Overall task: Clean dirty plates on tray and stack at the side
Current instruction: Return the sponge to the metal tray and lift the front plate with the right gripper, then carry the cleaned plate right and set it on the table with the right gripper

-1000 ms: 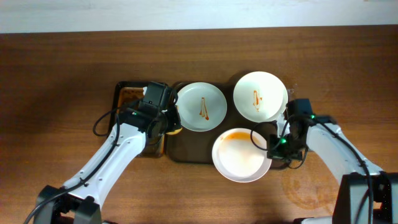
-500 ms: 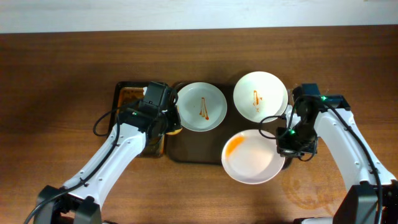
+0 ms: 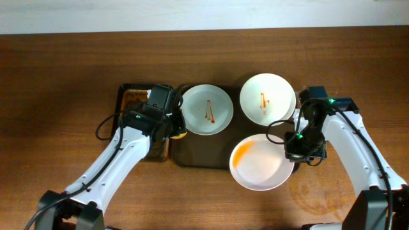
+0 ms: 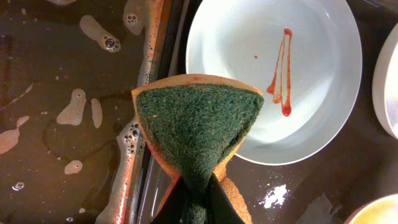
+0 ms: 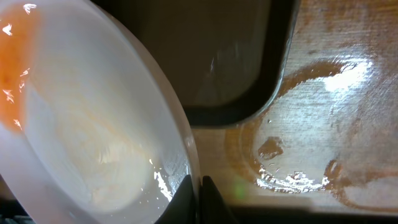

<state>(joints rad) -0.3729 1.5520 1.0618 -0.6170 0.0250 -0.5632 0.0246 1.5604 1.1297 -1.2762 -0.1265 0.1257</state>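
Three plates show from above. One with a red streak and one at the back right lie on the dark-brown tray. My right gripper is shut on the rim of the third plate, which has an orange smear and hangs over the tray's front right corner. The right wrist view shows that plate pinched between the jaws. My left gripper is shut on a green-and-yellow sponge, held beside the streaked plate.
A smaller black-rimmed tray with wet, foamy orange-stained bottom adjoins the big tray's left side. A wet stained ring marks the wood tabletop at the right, next to the tray corner.
My right gripper has lifted the smeared plate and moved it slightly rightward. The left arm and sponge have not moved.
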